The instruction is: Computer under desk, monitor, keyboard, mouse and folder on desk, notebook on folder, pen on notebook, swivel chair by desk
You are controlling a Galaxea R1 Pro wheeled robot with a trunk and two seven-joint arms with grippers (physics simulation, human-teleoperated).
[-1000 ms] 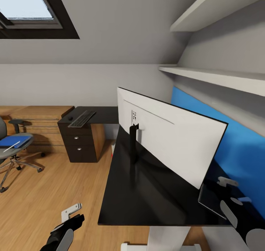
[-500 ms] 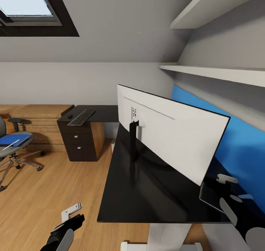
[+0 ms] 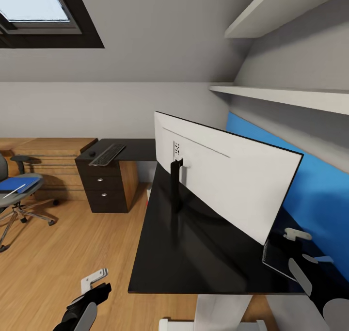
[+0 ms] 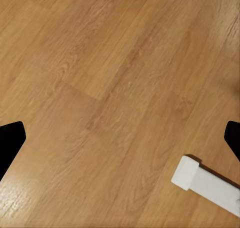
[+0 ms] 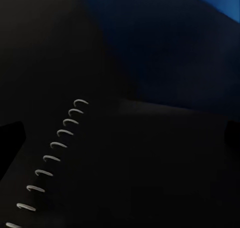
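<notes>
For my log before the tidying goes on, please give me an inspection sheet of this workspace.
Surface: desk, glossy black top, mostly bare near the robot.
Job's things: monitor stands on the desk, white back to the camera. The keyboard and mouse lie side by side on the far wing. The folder with the pen on it lies on the swivel chair seat, away from the desk. A dark spiral notebook lies on the desk by the blue back panel.
Clutter: nothing seen.
Hands: left hand open, over the wooden floor; right hand open, over the notebook.
Cables: nothing seen.
Surroundings: skylight, wall shelves.
</notes>
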